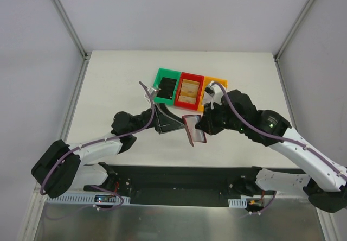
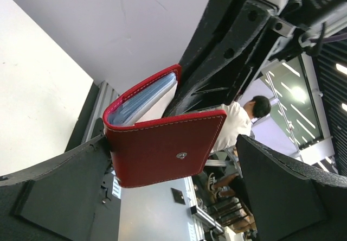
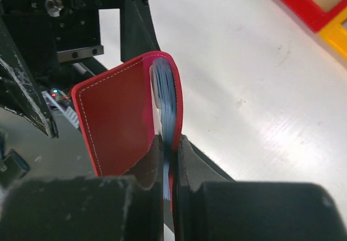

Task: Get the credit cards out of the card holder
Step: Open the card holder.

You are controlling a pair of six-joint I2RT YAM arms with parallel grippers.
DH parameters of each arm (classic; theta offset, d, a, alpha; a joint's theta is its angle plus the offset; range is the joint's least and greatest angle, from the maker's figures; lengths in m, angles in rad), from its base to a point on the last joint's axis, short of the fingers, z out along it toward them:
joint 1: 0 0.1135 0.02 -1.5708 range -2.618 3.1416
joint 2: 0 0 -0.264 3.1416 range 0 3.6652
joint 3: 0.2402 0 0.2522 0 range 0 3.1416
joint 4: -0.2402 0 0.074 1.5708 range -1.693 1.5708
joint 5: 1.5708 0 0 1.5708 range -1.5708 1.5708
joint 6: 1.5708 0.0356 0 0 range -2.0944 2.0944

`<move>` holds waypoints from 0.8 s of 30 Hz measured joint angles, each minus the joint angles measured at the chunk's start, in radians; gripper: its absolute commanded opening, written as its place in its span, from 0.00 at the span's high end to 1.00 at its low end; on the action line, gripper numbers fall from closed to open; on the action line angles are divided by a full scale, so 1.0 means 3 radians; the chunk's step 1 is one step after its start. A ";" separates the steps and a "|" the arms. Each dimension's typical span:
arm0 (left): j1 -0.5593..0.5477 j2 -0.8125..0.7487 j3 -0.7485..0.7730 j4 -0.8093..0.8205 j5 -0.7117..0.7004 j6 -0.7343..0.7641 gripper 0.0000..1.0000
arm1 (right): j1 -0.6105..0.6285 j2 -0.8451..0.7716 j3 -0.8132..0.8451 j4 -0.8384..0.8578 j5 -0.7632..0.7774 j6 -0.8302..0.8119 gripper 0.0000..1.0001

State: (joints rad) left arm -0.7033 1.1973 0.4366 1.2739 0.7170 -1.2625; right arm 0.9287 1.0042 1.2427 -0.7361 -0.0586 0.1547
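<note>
Right gripper (image 3: 169, 148) pinches the half-open dark red card holder (image 3: 114, 119) by one cover; left gripper (image 2: 173, 143) has its fingers spread wide on either side of it.

Brightly, evenly lit from above; only soft shadows on the white table (image 1: 119, 89). Right wrist view: sheen on it toward 2 o'clock, blurred near fingers (image 3: 70, 208) at 6 o'clock. Left wrist view: blown-out ceiling lamps (image 2: 297, 93) at 3 o'clock.

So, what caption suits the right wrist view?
Right claw clamping a small dark red folding card holder, white table behind.
</note>
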 measured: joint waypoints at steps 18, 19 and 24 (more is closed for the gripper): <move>-0.0061 0.0443 -0.0033 -0.0010 -0.0083 0.0098 0.14 | 0.0351 0.0243 0.0088 -0.0340 0.1085 0.0004 1.00; -0.0084 0.0448 -0.0025 -0.0036 -0.0088 0.0131 0.22 | 0.0355 0.0243 0.0056 -0.0305 0.1072 0.0015 1.00; -0.0123 0.0453 0.0006 -0.0191 -0.0089 0.0259 0.54 | 0.0361 0.0219 -0.0032 -0.0153 0.0969 0.0062 1.00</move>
State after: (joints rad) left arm -0.7403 1.3331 0.4385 1.2167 0.6903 -1.1847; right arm 1.0370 1.0698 1.2331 -0.7818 0.2321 0.1734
